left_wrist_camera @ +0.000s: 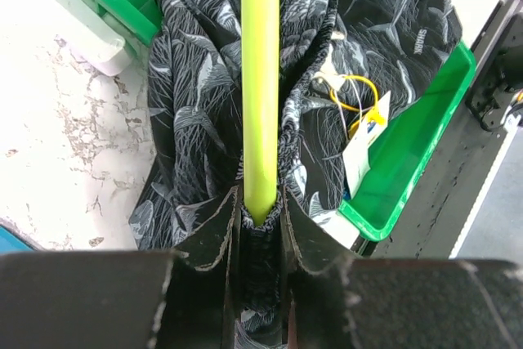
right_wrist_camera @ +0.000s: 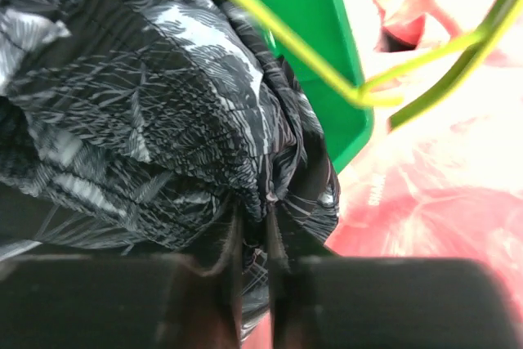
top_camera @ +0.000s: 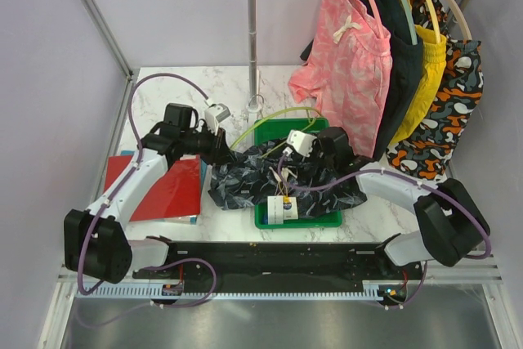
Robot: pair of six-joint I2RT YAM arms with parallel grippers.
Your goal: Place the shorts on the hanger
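The dark printed shorts (top_camera: 261, 176) lie bunched over the green tray (top_camera: 298, 220), with paper tags (top_camera: 282, 208) at the front. The lime-green hanger (top_camera: 274, 117) arcs over them from my left gripper (top_camera: 225, 149) toward the back. In the left wrist view the hanger's arm (left_wrist_camera: 260, 79) runs straight out from my left gripper (left_wrist_camera: 261, 206), which is shut on its tip with the shorts' waistband (left_wrist_camera: 196, 79) wrapped round it. My right gripper (right_wrist_camera: 253, 210) is shut on a fold of the shorts (right_wrist_camera: 147, 79) at their right side; thin hanger wires (right_wrist_camera: 286, 38) cross above it.
A red folder (top_camera: 167, 190) lies at the left under my left arm. The rack pole (top_camera: 253, 30) stands behind the tray. Pink (top_camera: 347, 46), dark green (top_camera: 404, 55), yellow (top_camera: 429, 63) and orange-patterned (top_camera: 445, 112) garments hang at the back right.
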